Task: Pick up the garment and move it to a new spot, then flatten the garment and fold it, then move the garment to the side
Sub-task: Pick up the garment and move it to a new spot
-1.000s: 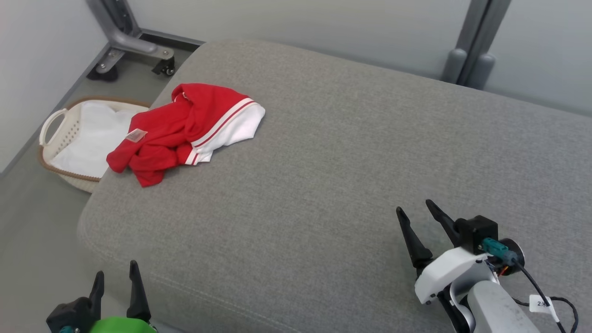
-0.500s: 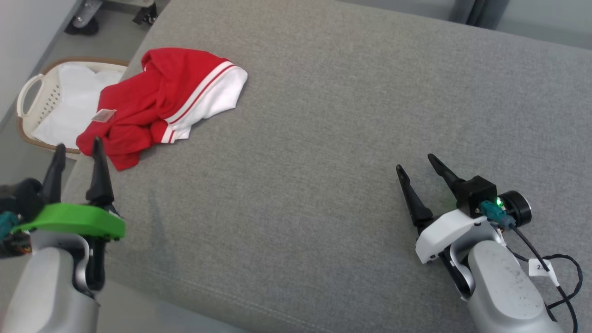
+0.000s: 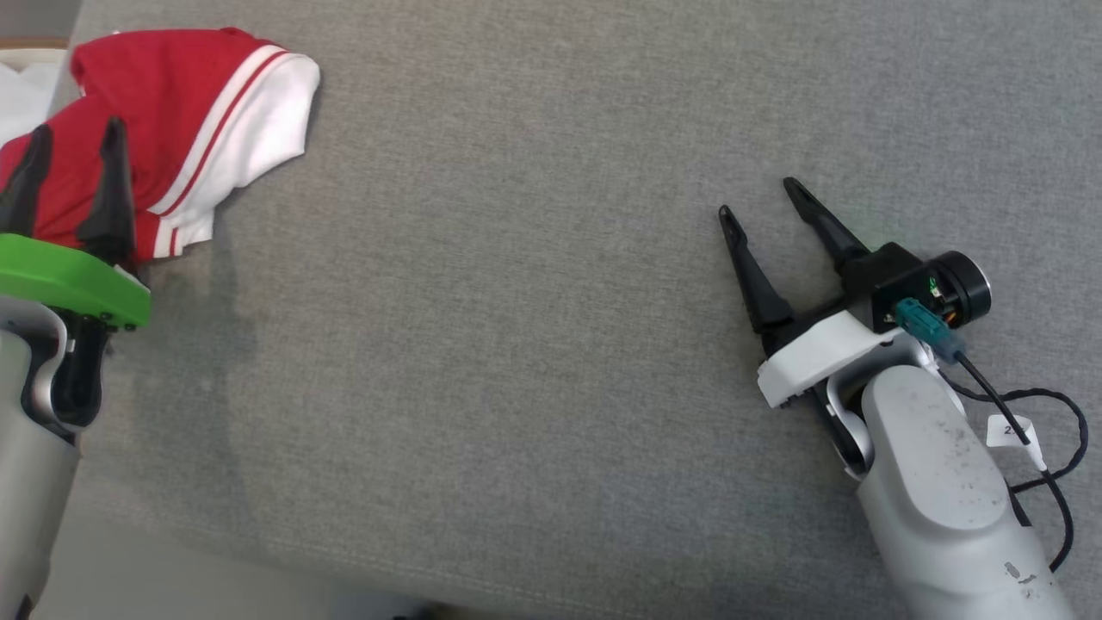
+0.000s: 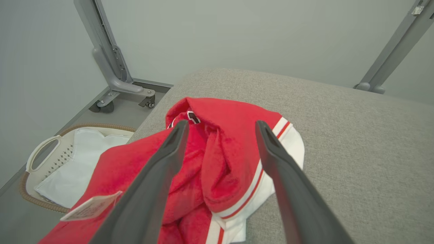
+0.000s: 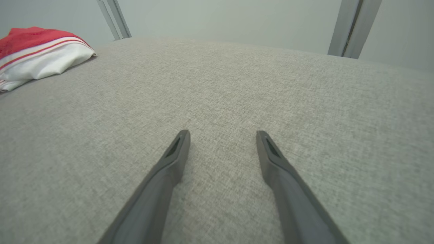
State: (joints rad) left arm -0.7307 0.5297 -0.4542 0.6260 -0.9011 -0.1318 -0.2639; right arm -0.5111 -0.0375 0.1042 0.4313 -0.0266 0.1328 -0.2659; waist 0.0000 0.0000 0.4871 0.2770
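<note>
On the left end of the grey cushion, right by its edge, the garment lies crumpled in a heap. Red body is bunched up, and a white sleeve with red stripes points toward the cushion's middle. Pale tag sits on the near red fold. Left gripper hangs over the near side of the heap, fingers spread wide, tips aimed at the red cloth; can't tell if they touch it. Right gripper is well apart from the garment, over the right part of the cushion, fingers also spread wide, low over bare fabric. Beside the cushion's left end a pale basket stands on the floor with white cloth inside. Grey metal frame leg on casters stands behind it, near the wall.
</note>
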